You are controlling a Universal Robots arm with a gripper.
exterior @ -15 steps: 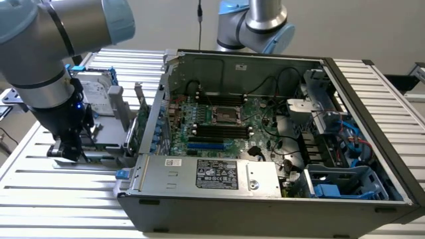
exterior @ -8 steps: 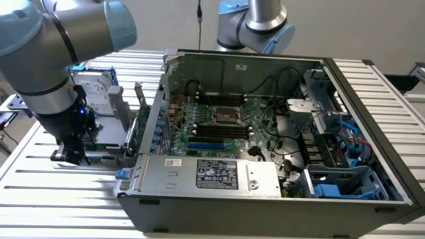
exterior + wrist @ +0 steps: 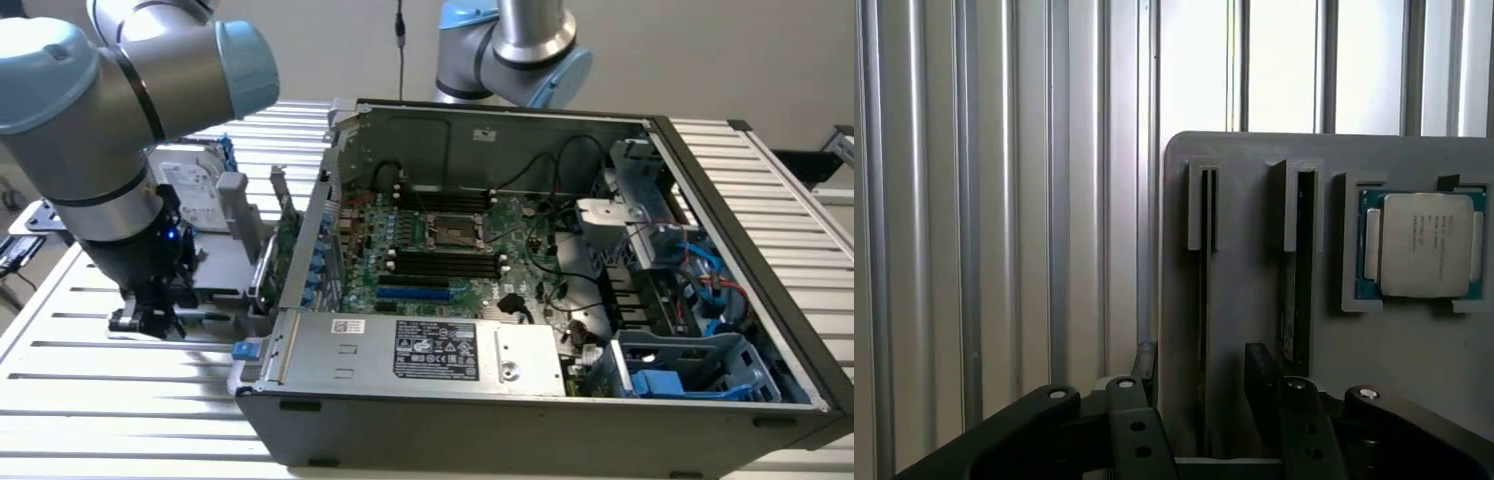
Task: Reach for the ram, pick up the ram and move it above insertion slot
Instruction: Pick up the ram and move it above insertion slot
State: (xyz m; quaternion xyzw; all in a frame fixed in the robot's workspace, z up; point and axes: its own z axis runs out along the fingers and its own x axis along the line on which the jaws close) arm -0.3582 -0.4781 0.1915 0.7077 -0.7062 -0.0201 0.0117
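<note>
One ram (image 3: 1206, 290) is standing on edge in a groove of the grey holder (image 3: 1254, 160). A second stick (image 3: 1291, 290) is sitting in the neighbouring groove, and a single square processor (image 3: 1424, 245) is lying in its recess beyond that. The gripper (image 3: 1201, 362) is hanging low over the holder with its two fingers (image 3: 1145, 365) spread apart and released. They are straddling the groove that holds the ram, one on each side, gripping nothing. Whether either one is touching the stick cannot be told. In the exterior view two arms are showing. One is reaching down with the gripper (image 3: 147, 318) at the exterior view's lower left, close beside the open computer case (image 3: 534, 440). A second arm (image 3: 514, 45) is standing behind the case at the top of the frame. Inside the case, the dark memory slots (image 3: 441, 262) on the motherboard (image 3: 527, 235) are lying uncovered, well apart from the gripper. Everything is resting on a ribbed metal table (image 3: 974, 200), with open ribs running along the holder's outer edge and a pale wall (image 3: 721, 50) rising behind.
</note>
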